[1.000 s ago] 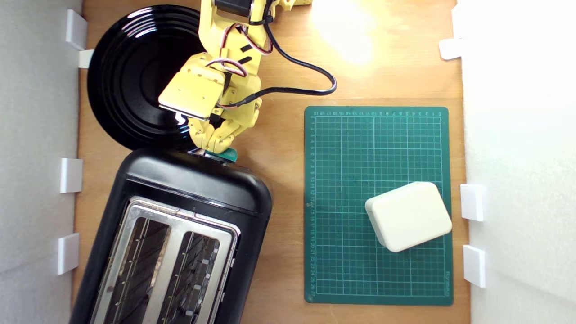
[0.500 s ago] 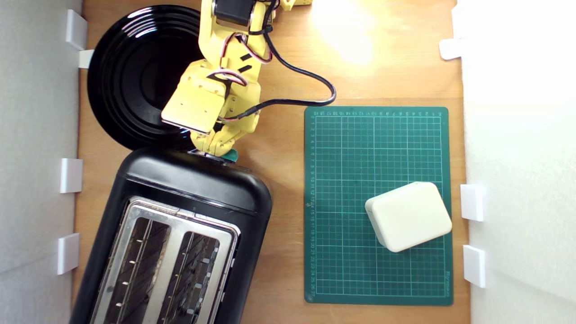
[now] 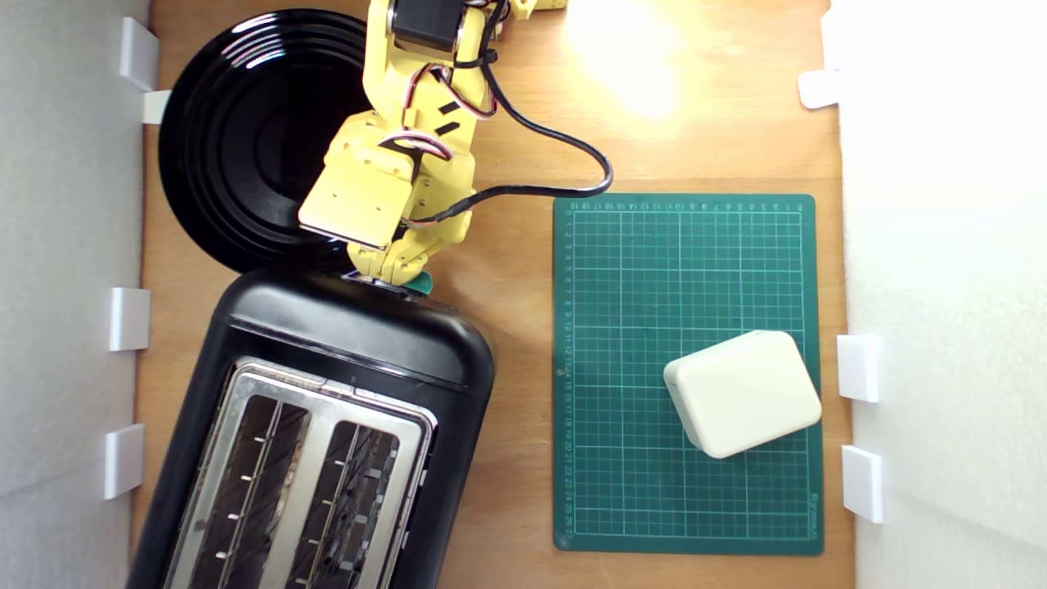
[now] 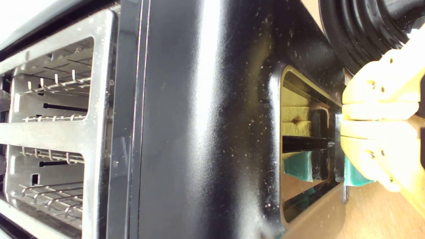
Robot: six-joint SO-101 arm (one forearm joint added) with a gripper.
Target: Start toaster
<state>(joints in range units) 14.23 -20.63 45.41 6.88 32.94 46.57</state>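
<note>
— Where are the fingers (image 4: 345,120)?

— Pressed together, holding nothing, resting on the teal lever knob (image 3: 420,283) at the end of the toaster (image 3: 327,409).

— And the toaster?

— On the tabletop (image 3: 515,123), its long axis running away from the fingers toward the exterior view's lower left. Only the wrist view shows the lever slot (image 4: 312,146); both views show the black plate (image 3: 237,139) beside it.

Bright overhead glare washes the tabletop (image 3: 630,74); the wrist view is sharp.
</note>
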